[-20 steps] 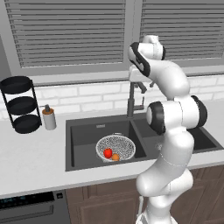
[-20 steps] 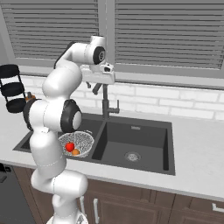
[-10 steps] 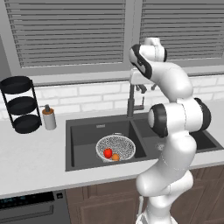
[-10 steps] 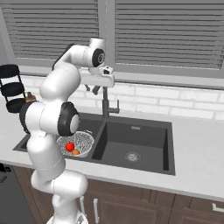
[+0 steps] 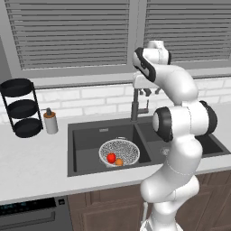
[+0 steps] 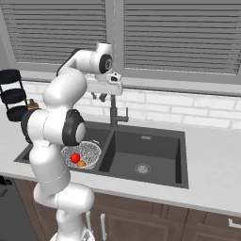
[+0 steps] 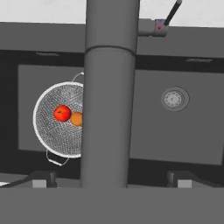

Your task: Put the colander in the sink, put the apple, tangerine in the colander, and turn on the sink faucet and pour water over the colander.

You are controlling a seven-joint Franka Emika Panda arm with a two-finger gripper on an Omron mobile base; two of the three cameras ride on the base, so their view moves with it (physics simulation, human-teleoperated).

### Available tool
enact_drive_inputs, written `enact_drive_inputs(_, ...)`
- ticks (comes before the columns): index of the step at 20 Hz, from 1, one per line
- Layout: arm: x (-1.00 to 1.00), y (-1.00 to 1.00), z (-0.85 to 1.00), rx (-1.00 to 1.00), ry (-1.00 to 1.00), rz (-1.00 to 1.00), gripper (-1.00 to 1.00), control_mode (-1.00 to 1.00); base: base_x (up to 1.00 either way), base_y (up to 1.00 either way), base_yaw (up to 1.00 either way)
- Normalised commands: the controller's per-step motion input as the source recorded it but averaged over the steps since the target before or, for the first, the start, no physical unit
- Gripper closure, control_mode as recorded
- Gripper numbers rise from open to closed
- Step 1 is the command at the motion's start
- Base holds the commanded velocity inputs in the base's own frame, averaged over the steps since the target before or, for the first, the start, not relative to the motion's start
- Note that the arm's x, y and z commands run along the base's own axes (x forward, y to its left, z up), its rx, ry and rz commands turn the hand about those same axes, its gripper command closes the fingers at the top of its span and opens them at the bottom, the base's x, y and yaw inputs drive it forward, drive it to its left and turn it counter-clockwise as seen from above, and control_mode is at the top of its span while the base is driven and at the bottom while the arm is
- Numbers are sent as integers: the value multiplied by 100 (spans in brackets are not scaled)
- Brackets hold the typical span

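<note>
The colander [image 5: 121,149] sits in the left basin of the sink [image 5: 85,135], holding the red apple [image 5: 111,158] and the orange tangerine [image 5: 119,162] side by side. My gripper [image 5: 150,92] hangs open just above the top of the sink faucet [image 5: 134,110]. In the hand view the faucet's spout [image 7: 109,109] runs up between my two fingertips [image 7: 41,179], with the side lever [image 7: 168,19] at the upper right. Below it lie the colander [image 7: 54,131], apple [image 7: 62,113] and tangerine [image 7: 76,119]. The right base view gives the gripper [image 6: 99,97], faucet [image 6: 113,113] and colander [image 6: 87,149].
A black three-tier rack [image 5: 21,107] and a white pump bottle [image 5: 50,121] stand on the counter left of the sink. The right basin's metal drain [image 6: 141,167] is bare. A brick backsplash and window blinds rise close behind the faucet.
My hand has shifted only slightly over the faucet top and its jaws stay open. The colander and both fruits have not moved.
</note>
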Motion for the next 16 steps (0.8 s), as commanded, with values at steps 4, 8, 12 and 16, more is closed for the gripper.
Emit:
enact_drive_inputs(4,8,7,-6,0,1,0,-100,-100,0,0,0)
enact_drive_inputs(8,0,2,-4,0,4,0,-100,-100,0,0,0)
enact_drive_inputs(12,0,12,-13,0,4,0,-100,-100,0,0,0)
enact_drive_inputs(16,0,27,-13,-1,5,0,-100,-100,0,0,0)
